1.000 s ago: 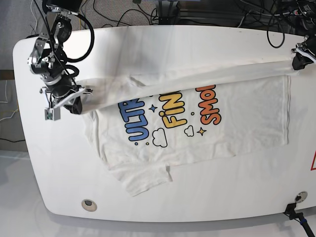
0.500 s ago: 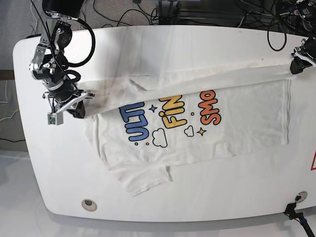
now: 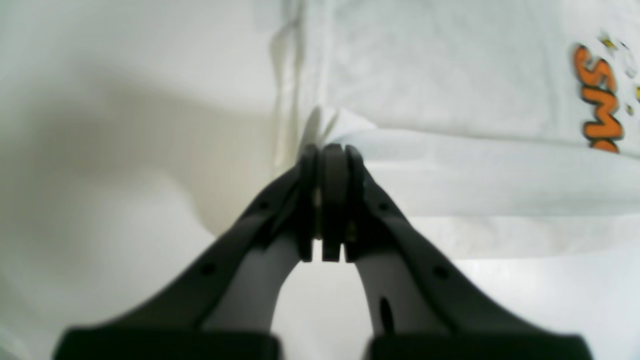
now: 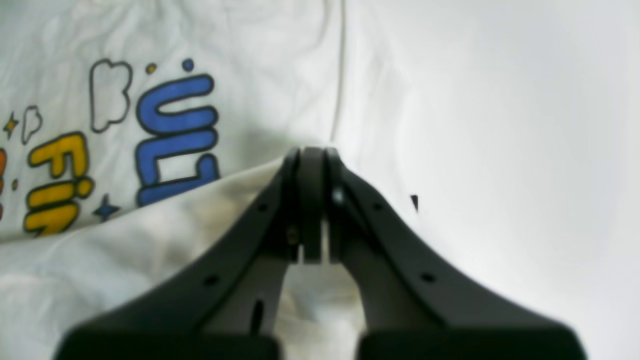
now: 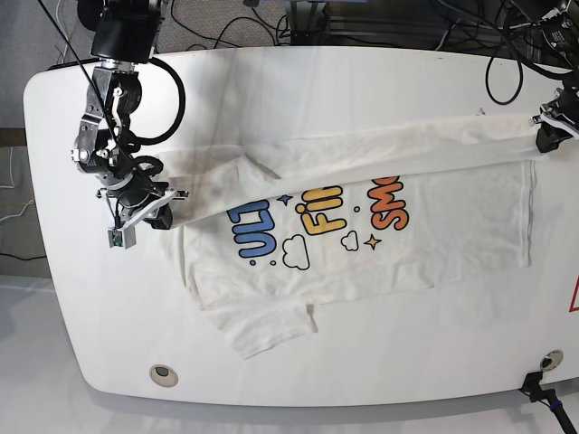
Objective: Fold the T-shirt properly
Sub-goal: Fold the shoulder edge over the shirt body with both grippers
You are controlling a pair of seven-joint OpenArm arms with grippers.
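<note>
The white T-shirt (image 5: pixel 443 226) lies print-up on the white table (image 5: pixel 362 81), with blue, yellow and orange letters showing. Its far edge is lifted into a taut folded band (image 5: pixel 380 149) stretched between both grippers, and the band covers the tops of the letters. At the left of the base view, my right gripper (image 5: pixel 161 215) is shut on the band's end. My left gripper (image 5: pixel 545 137) is shut on the other end at the right. In the left wrist view the gripper (image 3: pixel 327 150) pinches white cloth (image 3: pixel 475 170). The right wrist view shows the gripper (image 4: pixel 310 152) clamped on cloth (image 4: pixel 150 225) beside the blue letters.
Cables (image 5: pixel 226 27) trail off the table's far edge. A round grommet (image 5: pixel 162 372) sits near the front left. A black clamp (image 5: pixel 541 387) is fixed at the front right corner. One sleeve (image 5: pixel 262 330) lies toward the front edge.
Both grippers moved toward the table's front, carrying the folded band further over the print. The right gripper also shifted toward the shirt's middle.
</note>
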